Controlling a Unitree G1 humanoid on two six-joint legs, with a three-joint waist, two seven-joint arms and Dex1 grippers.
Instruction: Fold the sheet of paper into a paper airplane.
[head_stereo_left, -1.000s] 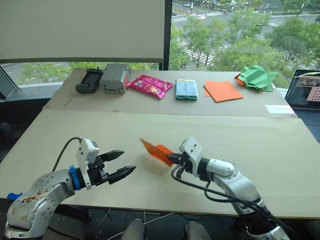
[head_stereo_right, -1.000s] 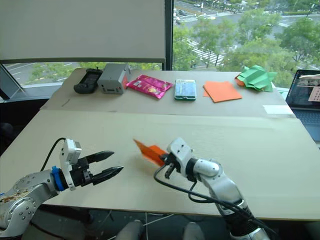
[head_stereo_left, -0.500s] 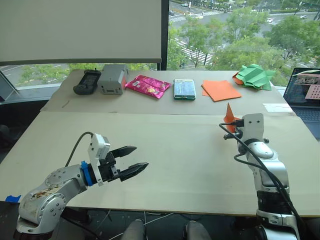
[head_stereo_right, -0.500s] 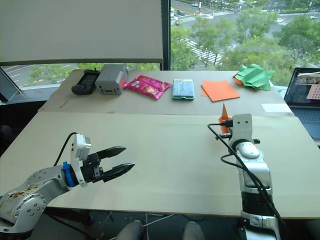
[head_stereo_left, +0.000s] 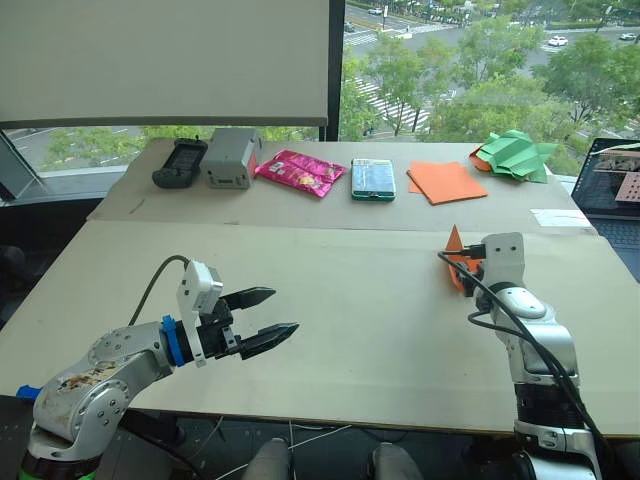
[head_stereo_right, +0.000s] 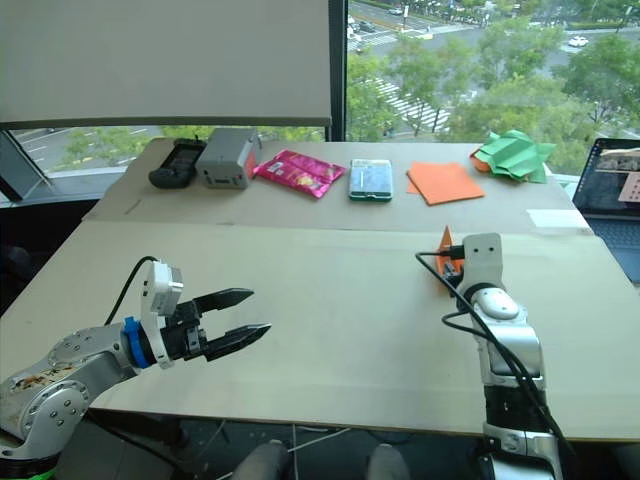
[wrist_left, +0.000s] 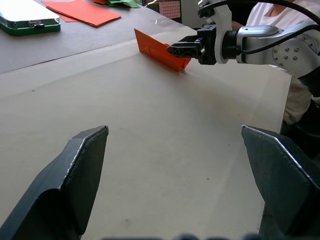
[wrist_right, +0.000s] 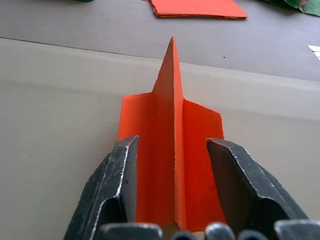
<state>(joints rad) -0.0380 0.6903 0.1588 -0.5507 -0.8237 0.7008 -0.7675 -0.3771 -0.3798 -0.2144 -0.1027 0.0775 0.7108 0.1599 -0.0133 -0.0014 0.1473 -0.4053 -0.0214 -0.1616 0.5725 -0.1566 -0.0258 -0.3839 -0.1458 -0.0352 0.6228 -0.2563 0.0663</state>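
The sheet of paper is now a paper airplane (head_stereo_left: 455, 262), a small orange pointed wedge on the right side of the beige table (head_stereo_left: 330, 280). Its keel stands upright with flaps spread to both sides (wrist_right: 172, 115). My right gripper (wrist_right: 171, 142) is at the airplane's tail. It is open, with one finger on each side of the keel and a gap to it. My left gripper (head_stereo_left: 278, 311) hovers open over the near left of the table, holding nothing and pointing toward the airplane (wrist_left: 160, 50).
Along the far table are a black device (head_stereo_left: 180, 162), a grey box (head_stereo_left: 230, 157), a pink packet (head_stereo_left: 300, 170), a green-lidded case (head_stereo_left: 372, 178), a stack of orange sheets (head_stereo_left: 445, 182) and crumpled green paper (head_stereo_left: 515, 155). A laptop (head_stereo_left: 615, 190) stands at the right edge.
My right arm swung from the table's middle to the right with the airplane, lowered it to the table and opened its fingers. The left gripper stayed open and barely moved.
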